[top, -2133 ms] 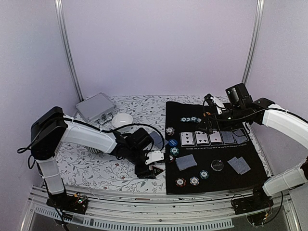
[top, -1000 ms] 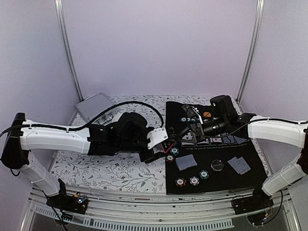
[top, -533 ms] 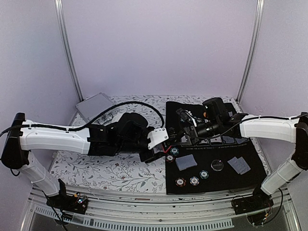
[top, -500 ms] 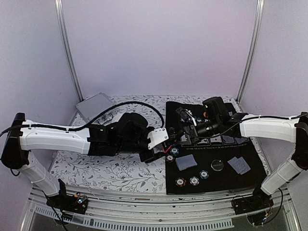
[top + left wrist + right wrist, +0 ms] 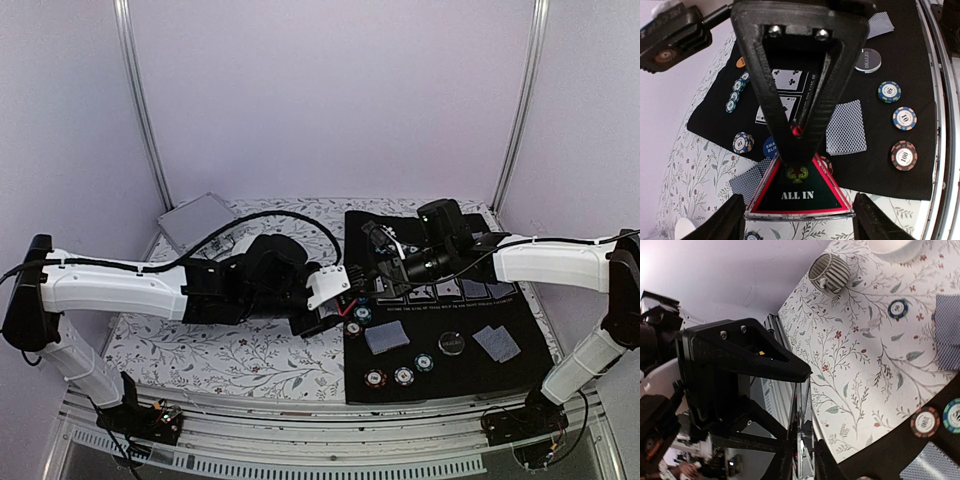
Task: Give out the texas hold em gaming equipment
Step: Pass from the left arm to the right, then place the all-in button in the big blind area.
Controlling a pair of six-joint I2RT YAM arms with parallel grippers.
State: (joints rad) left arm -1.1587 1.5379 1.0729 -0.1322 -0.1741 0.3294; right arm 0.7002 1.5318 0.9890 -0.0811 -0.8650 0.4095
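The left arm is no longer down at the table top: it has lifted and is now holding steady at the left edge of the mat [image 5: 470,380]. The right arm has come off the far card row and is closing in on it. The right gripper [image 5: 378,280] is now sitting just beside the left gripper [image 5: 335,312].

To me this is shaping up as a hand-over, or a joint placing. Nothing new is lying on the mat yet.

The left gripper is pinching the ALL IN marker [image 5: 797,192], a red-edged triangle, in the air over that left mat edge. Its fingers [image 5: 826,100] are squeezing the marker's wide base from either end.

The marker is showing its printed face to the wrist camera. Its tip is pointing up, away from those fingers, and judging by the mat below, toward the right edge. Its wide base, the long axis, is running roughly from far edge to near edge.

In the right wrist view the right gripper's fingers are standing drawn close together. I cannot tell whether they are meeting or nipping something thin.

Below, a card pair [image 5: 846,127] and the chips [image 5: 904,117] are waiting along the near edge.
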